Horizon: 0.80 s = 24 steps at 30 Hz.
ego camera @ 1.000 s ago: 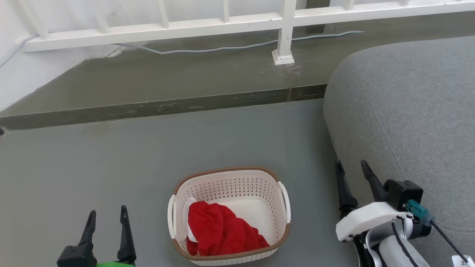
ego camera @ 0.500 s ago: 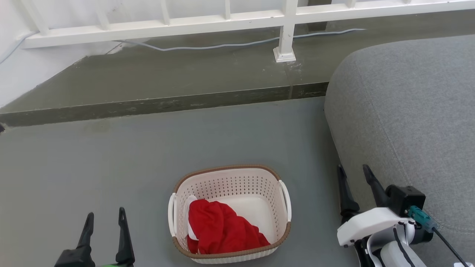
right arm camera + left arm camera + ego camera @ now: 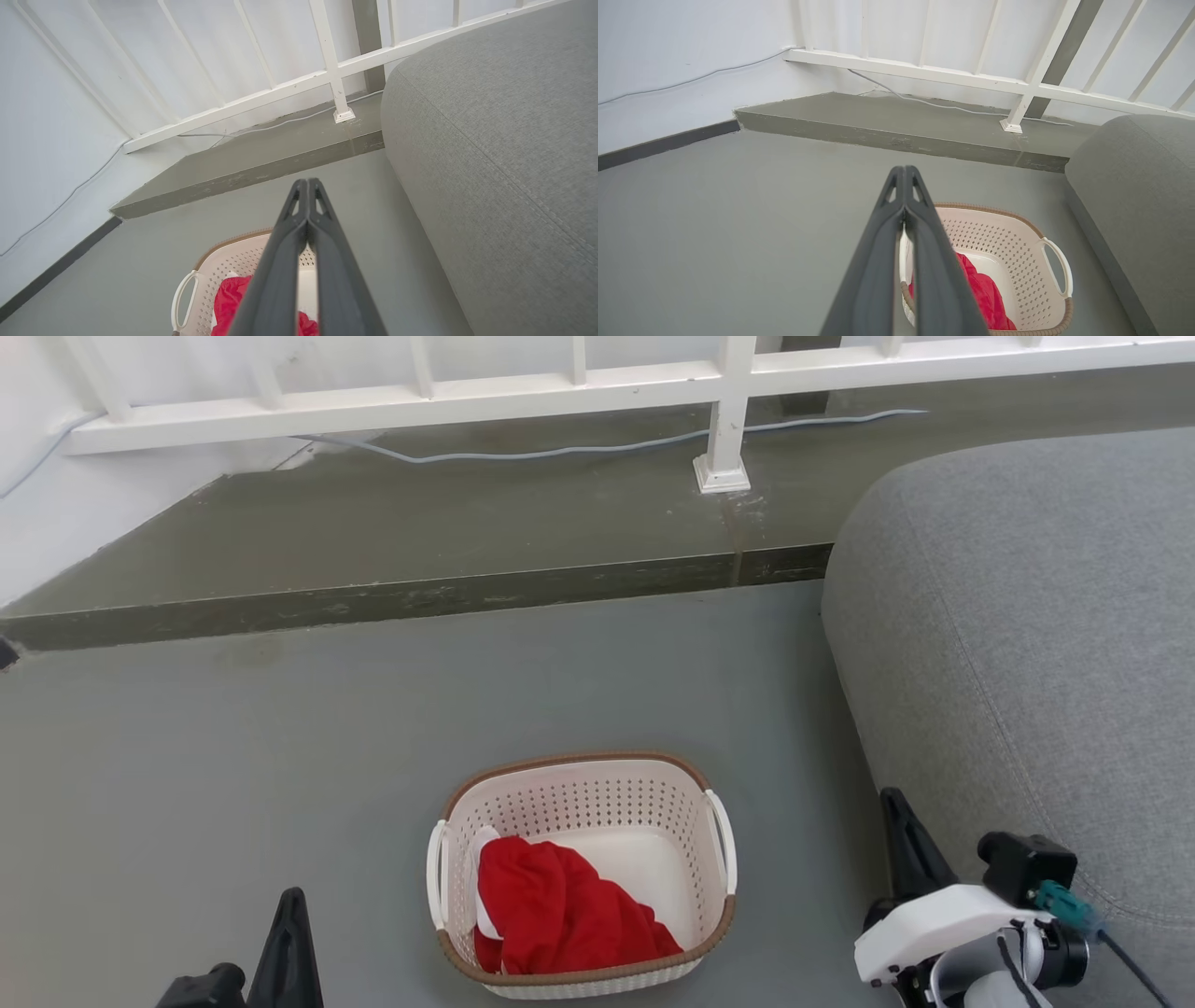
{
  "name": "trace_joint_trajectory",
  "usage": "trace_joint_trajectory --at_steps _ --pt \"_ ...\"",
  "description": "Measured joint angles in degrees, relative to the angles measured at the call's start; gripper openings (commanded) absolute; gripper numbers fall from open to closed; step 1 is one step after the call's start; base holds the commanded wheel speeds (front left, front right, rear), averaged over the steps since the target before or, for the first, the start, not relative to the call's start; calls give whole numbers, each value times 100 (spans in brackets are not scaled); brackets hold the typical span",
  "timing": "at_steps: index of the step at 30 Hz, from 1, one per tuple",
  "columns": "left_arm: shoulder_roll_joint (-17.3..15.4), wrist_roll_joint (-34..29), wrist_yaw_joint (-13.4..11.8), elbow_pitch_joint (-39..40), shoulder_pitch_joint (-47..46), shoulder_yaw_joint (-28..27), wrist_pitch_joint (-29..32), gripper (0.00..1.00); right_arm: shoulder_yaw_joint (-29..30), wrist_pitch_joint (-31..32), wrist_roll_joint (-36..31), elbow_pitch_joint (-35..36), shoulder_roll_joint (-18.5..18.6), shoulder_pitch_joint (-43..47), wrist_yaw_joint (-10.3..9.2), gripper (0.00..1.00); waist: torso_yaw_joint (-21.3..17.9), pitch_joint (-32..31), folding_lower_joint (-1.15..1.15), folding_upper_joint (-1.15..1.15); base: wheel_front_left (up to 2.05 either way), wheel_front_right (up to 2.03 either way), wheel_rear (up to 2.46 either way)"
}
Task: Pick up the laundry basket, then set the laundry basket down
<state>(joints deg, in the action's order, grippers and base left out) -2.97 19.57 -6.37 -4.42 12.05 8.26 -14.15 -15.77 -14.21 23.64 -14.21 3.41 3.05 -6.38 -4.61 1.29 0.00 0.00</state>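
Here, the laundry basket (image 3: 579, 803) sits on the grey floor (image 3: 280, 756) beside a grey sofa (image 3: 1027, 644), a red garment (image 3: 560, 915) heaped inside. The left gripper (image 3: 292, 898) and right gripper (image 3: 893, 799) flank it, clear of its handles, each with fingers pressed together, holding nothing.

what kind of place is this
Probably a home living area, or a mock-up of one: a grey fabric sofa, a laundry basket holding a red garment on the floor, and a white railing along a raised step.
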Motion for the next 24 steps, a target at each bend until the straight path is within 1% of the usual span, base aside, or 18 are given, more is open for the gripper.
trace_joint_trajectory --at_steps 3,9,22,24 --pt "0 216 38 34 2 1 2 0 35 52 248 37 -3 0 57 0 17 -3 0 0 0 0 0" --pt "0 879 90 56 -2 -64 135 0 178 172 831 73 -10 -1 129 0 47 -7 0 0 0 0 0" --pt "-12 1918 233 -35 -48 -194 376 0 456 412 1779 93 -7 -12 243 0 109 -18 0 0 0 0 0" --pt "-19 2038 242 -48 -84 -222 403 0 488 455 1930 93 -2 -14 292 0 118 -20 0 0 0 0 0"
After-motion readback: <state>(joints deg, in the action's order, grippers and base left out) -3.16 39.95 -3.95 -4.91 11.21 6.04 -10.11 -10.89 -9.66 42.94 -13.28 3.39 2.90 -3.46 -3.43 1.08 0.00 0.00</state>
